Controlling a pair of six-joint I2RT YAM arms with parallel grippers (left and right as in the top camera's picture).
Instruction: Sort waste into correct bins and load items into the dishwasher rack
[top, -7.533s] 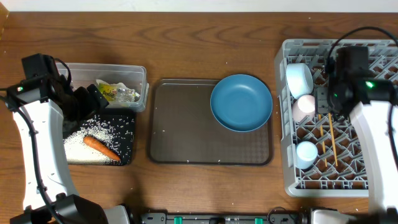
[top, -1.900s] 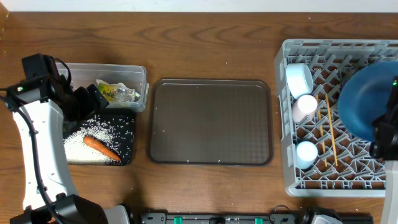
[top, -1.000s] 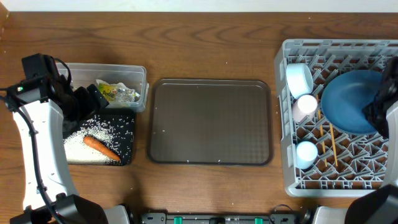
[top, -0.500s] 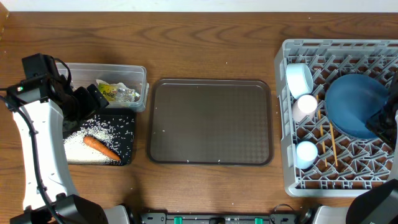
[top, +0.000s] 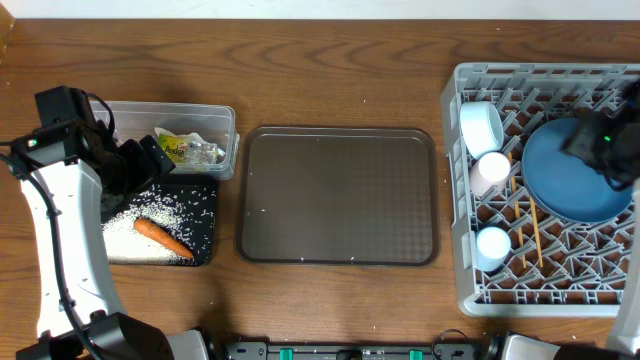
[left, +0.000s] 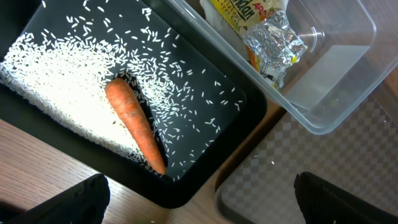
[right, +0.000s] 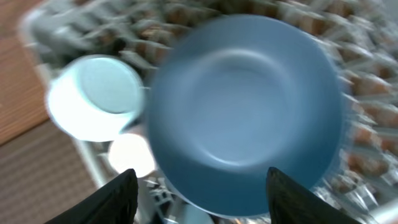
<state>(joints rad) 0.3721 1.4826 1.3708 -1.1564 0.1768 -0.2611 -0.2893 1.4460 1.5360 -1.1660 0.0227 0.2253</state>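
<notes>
We see the round blue plate lying in the grey rack, its well smooth. Our left jaws gape wide and our right jaws are partly open, both empty.

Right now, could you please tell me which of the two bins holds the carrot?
The shallow black tray, where the carrot lies among rice grains; the clear tub beside it holds the crumpled wrapper.

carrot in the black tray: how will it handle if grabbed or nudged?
The carrot looks stiff and tapered, so a grip near the thin end may slip. It is round and lies partly on loose rice, so a push likely rolls or skids it, scattering grains. The walled black tray should contain it.
</notes>
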